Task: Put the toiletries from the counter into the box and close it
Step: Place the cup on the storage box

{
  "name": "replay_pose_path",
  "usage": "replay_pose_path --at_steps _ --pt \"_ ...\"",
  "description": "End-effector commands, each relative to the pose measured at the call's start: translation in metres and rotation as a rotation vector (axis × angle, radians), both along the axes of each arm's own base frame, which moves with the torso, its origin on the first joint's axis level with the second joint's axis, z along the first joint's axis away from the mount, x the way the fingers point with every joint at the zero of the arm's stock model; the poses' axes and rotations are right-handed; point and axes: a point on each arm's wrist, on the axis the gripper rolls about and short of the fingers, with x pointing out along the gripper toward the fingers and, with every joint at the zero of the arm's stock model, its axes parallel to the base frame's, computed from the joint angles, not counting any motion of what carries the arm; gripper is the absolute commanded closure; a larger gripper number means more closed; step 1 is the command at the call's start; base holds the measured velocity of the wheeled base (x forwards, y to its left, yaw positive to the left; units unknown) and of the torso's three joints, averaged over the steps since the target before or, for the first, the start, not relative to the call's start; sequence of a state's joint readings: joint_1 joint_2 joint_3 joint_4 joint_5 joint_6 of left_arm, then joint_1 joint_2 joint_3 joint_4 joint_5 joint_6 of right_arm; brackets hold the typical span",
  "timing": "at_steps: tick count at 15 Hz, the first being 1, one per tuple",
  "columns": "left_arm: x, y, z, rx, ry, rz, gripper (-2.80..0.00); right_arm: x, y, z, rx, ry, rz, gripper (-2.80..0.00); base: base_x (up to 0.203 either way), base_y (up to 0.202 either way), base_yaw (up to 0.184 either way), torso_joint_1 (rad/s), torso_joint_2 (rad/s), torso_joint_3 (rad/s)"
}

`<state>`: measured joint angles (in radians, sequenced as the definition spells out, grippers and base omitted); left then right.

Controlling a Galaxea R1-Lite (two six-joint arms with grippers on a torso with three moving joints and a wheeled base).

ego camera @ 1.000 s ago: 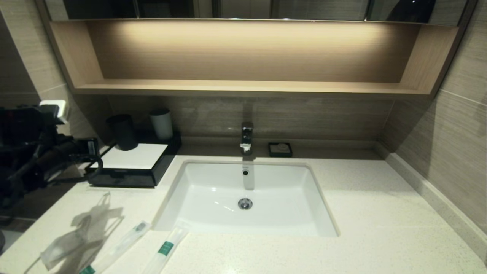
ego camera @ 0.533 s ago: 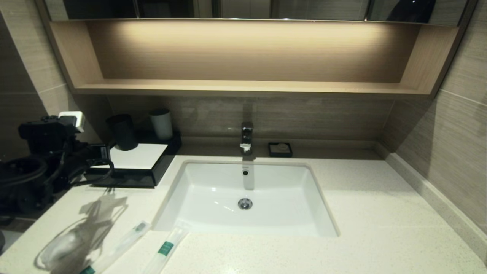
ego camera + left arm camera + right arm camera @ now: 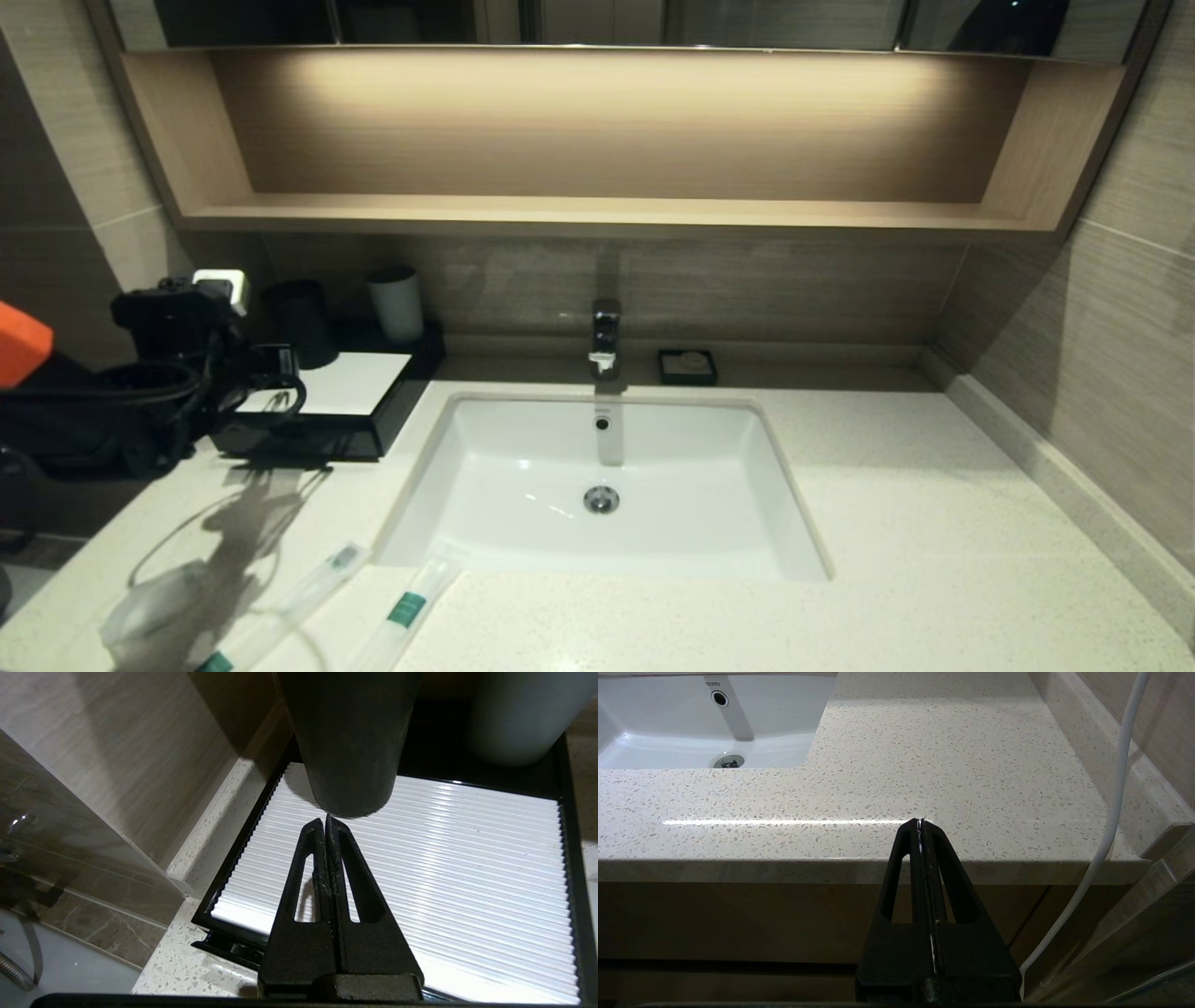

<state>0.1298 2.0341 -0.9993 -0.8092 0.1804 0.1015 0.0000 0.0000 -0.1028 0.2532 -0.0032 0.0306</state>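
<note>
The black box (image 3: 359, 431) with a white top panel (image 3: 467, 882) stands at the counter's (image 3: 934, 523) back left. My left gripper (image 3: 278, 366) is shut and empty over that panel, its tips (image 3: 325, 819) just short of the black tumbler's base (image 3: 350, 742). Two toothbrush packets with green bands (image 3: 303, 593) (image 3: 408, 605) lie at the front left beside the sink. The clear pouch (image 3: 149, 621) lies left of them in the arm's shadow. My right gripper (image 3: 922, 821) is shut and empty, low before the counter's front edge; it is out of the head view.
The white sink (image 3: 709, 523) is set in mid-counter, with the faucet (image 3: 605, 336) behind it. A white-grey cup (image 3: 396, 303) and the tumbler (image 3: 299, 322) stand on the box's back. A small black soap dish (image 3: 687, 367) sits by the wall. A white cable (image 3: 1111, 812) hangs at the right.
My left arm has moved right and forward, from beside the box to over its white top panel. Its shadow on the counter has shifted with it. The toiletries have not moved.
</note>
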Motion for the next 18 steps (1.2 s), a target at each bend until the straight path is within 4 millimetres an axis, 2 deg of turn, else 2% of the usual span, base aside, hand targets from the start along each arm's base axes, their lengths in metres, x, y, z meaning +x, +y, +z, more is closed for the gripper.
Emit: replay_pose_path --at_steps 1,12,18 --pt "0.009 0.001 -0.012 -0.001 0.023 0.002 0.00 0.000 0.000 0.000 0.000 0.001 0.000 0.00 0.000 0.000 0.000 0.000 0.00 0.000" --pt "0.044 0.009 -0.032 -0.005 0.011 -0.020 0.00 0.000 0.000 0.000 0.000 0.001 0.000 0.00 0.000 0.000 0.000 0.000 0.00 0.000" --pt "0.061 0.012 -0.035 -0.002 -0.021 -0.018 0.00 0.000 0.000 0.000 0.000 0.001 0.001 0.00 0.000 0.000 0.000 0.000 0.00 0.000"
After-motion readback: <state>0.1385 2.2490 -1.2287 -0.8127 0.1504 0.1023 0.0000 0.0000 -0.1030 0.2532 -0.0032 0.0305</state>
